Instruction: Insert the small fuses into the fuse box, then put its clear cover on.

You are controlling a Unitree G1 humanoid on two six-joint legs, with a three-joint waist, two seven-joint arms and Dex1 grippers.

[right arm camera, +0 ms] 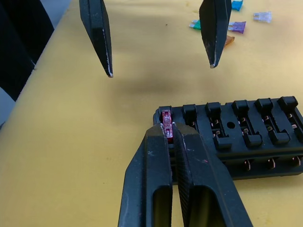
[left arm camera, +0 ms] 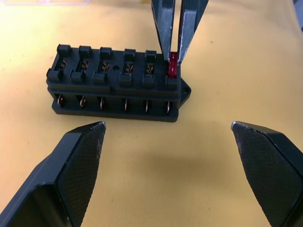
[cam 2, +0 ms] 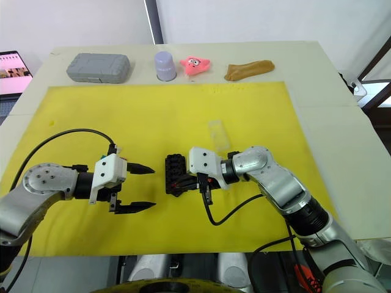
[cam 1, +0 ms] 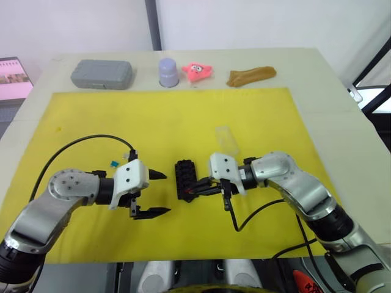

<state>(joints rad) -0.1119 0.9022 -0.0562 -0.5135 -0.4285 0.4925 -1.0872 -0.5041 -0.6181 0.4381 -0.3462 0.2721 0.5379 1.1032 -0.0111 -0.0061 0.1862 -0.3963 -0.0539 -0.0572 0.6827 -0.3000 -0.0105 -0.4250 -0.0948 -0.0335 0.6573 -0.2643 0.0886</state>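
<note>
A yellow mat (cam 1: 183, 122) is covering most of the pale table (cam 1: 342, 128). Along the table's far edge a grey case (cam 1: 101, 74), a lilac cup (cam 1: 168, 72), a pink toy (cam 1: 197, 71) and a brown lump (cam 1: 250, 75) are standing in a row from left to right.

The fuse box (cam 1: 184, 179) is lying near the middle of the mat, between the two grippers. The left gripper (cam 1: 154, 194) is hovering just left of the box with its fingers spread wide and nothing between them. The right gripper (right arm camera: 169, 134) is reaching in from the right, its fingers pressed together on a red fuse (right arm camera: 166, 129) that is sitting at the end slot of the box; how deep it is seated I cannot tell.

The clear cover (cam 1: 225, 139) is lying on the mat just beyond the right gripper. In the right wrist view, the other fuses (right arm camera: 240, 27) are lying in a loose cluster on the mat beyond the left gripper: blue, green, purple, orange and clear.
</note>
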